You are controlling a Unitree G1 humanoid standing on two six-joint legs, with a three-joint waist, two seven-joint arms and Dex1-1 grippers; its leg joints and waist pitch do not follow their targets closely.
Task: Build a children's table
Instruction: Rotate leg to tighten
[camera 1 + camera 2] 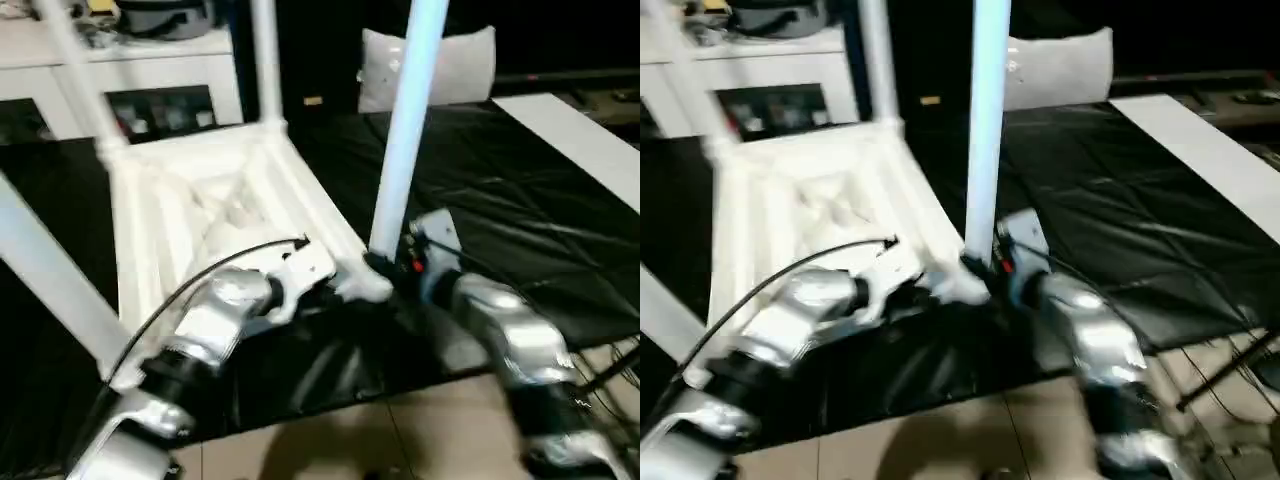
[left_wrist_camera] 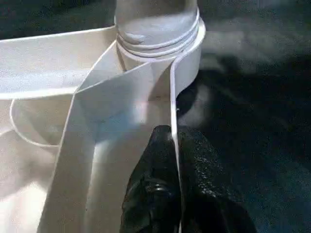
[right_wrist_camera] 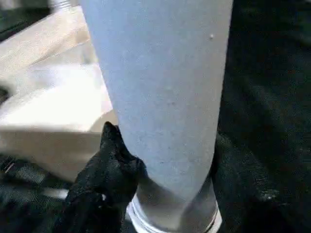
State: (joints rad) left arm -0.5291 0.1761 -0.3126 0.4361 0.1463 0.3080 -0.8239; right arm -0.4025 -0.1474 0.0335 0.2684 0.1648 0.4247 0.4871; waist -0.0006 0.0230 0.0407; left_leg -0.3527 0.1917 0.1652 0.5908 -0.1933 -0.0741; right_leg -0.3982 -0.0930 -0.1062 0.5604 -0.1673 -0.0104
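Observation:
The children's table lies upside down on the black-covered surface, its white ribbed tabletop (image 1: 200,200) facing up. Several white legs stand in its corner sockets. The near right leg (image 1: 405,140) rises from the corner socket (image 2: 160,43) closest to me. My right gripper (image 3: 165,136) is closed around this leg just above its base, one black finger (image 3: 112,165) pressed against each side. My left gripper (image 2: 172,133) is shut on the thin rim wall of the tabletop right beside that socket. Both silver forearms reach in from the near edge.
A white shelf unit (image 1: 130,60) stands behind the work surface at the back left. A white cushion (image 1: 450,65) leans at the back, and a white board (image 1: 580,140) lies at the far right. Tiled floor (image 1: 400,440) shows below the cover's near edge.

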